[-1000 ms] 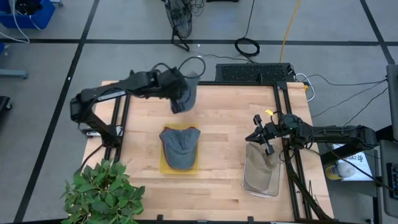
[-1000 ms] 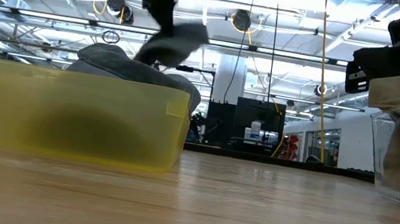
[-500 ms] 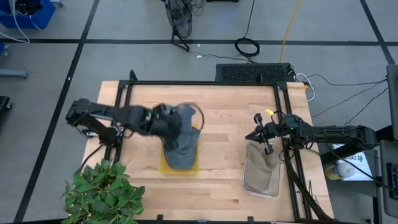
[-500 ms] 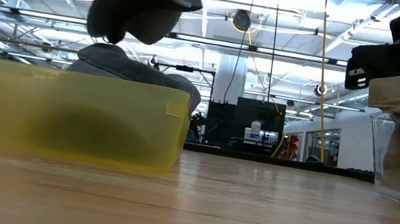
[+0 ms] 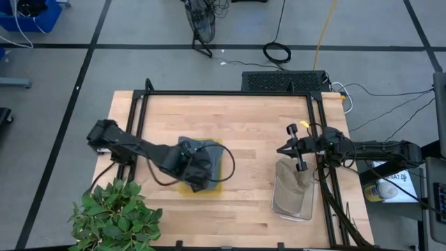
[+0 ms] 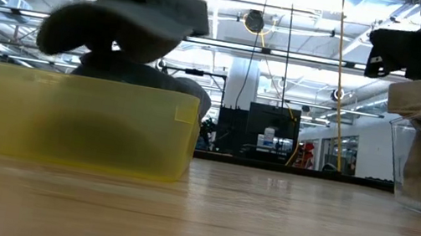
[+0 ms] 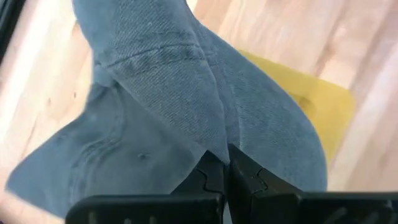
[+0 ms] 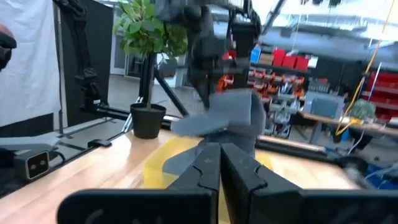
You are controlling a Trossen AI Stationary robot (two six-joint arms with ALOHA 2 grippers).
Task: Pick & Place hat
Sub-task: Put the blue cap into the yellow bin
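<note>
The left arm stretches low across the table's middle, its left gripper (image 7: 225, 169) clamped tight on grey denim. The right arm rests along the table's right edge, wrist raised, the right gripper (image 8: 219, 158) closed on nothing

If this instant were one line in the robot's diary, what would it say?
left hand: shut on grey hat, above yellow bin | another grey hat in bin | right hand: shut, empty, over clear bin

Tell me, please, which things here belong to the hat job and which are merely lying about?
Job: grey hat gripped by left gripper; second grey hat in yellow bin; tan hat in clear bin.
Lying about: potted plant; right gripper, shut above clear bin.
</note>
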